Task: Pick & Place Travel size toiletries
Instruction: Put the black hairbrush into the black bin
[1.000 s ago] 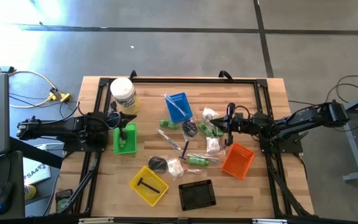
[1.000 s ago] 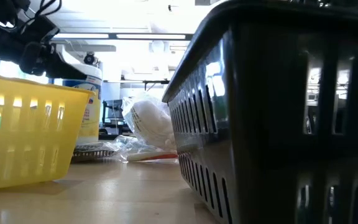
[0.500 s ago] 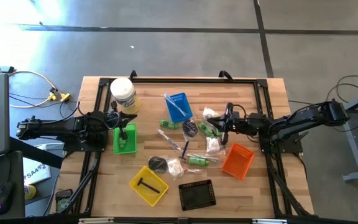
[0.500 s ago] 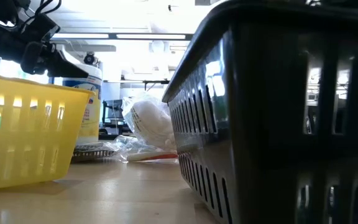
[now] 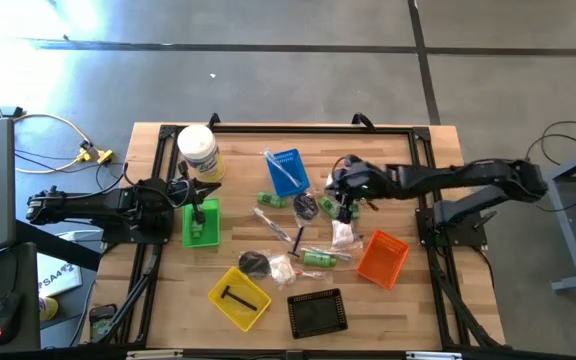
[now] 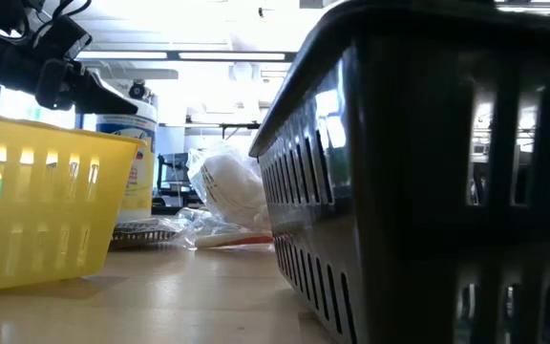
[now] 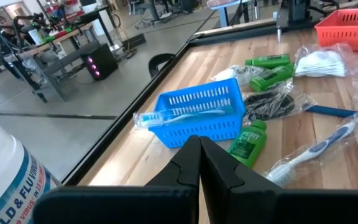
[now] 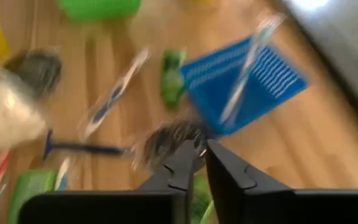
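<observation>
The right pincer (image 5: 346,203), its fingers a narrow slit apart and gripping nothing, hangs over the clutter at the middle of the wooden table (image 5: 423,160), above small green bottles (image 5: 335,207) and a dark netted pouch (image 5: 305,207). Just left of it, a blue slotted plastic tray (image 5: 287,171) carries a wrapped toothbrush (image 5: 278,169). Further toiletries lie scattered nearer, between a yellow tray (image 5: 239,297) and an orange tray (image 5: 382,258). The left pincer (image 5: 208,190), fingers pressed together, waits above a green tray (image 5: 201,223) at the table's left.
</observation>
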Action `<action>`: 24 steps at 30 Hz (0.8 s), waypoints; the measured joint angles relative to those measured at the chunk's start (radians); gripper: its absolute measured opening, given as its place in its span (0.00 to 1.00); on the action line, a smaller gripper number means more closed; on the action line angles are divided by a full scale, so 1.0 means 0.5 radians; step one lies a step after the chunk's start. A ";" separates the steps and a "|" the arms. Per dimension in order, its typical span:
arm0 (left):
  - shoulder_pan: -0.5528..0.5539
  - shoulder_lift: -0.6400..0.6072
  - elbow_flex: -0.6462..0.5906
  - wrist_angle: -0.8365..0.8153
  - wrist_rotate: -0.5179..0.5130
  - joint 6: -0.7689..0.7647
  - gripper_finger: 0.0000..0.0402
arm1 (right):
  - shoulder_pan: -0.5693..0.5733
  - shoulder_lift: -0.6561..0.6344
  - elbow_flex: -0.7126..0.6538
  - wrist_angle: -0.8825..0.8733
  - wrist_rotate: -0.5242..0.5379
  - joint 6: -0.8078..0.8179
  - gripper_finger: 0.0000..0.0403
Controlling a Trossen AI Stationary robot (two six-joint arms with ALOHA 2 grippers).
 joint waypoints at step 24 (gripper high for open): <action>0.000 0.000 0.000 -0.097 0.000 -0.019 0.00 | 0.015 0.896 0.264 -0.019 -0.255 -0.457 0.53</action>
